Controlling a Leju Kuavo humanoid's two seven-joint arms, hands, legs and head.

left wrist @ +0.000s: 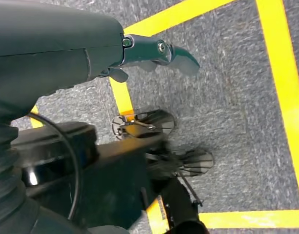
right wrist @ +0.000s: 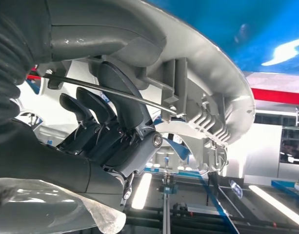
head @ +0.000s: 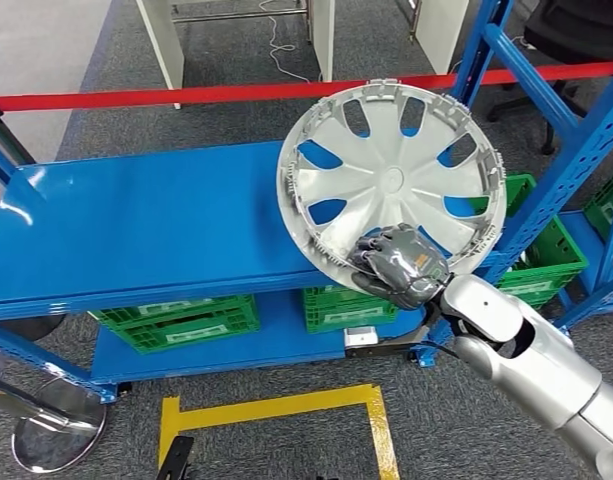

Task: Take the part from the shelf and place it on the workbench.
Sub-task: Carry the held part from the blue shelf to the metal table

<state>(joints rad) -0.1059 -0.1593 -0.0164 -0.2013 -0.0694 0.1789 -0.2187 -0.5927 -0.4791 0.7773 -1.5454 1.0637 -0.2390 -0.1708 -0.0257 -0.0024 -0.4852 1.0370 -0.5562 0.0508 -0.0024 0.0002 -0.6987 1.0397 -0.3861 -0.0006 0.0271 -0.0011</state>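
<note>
We see the right hand [head: 399,265] clamped on the hubcap's [head: 391,180] near rim, tilted above the blue shelf [head: 137,225]; our left hand [left wrist: 155,51] hangs with nothing in it, fingers apart.

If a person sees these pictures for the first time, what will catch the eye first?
First the big silver hubcap, tilted over the right end of the blue shelf, with the right hand gripping its near rim. Next the red tape stretched across behind the shelf, and the green crates on the lower level. In the left wrist view, the left hand hangs over grey carpet with yellow floor lines.
</note>
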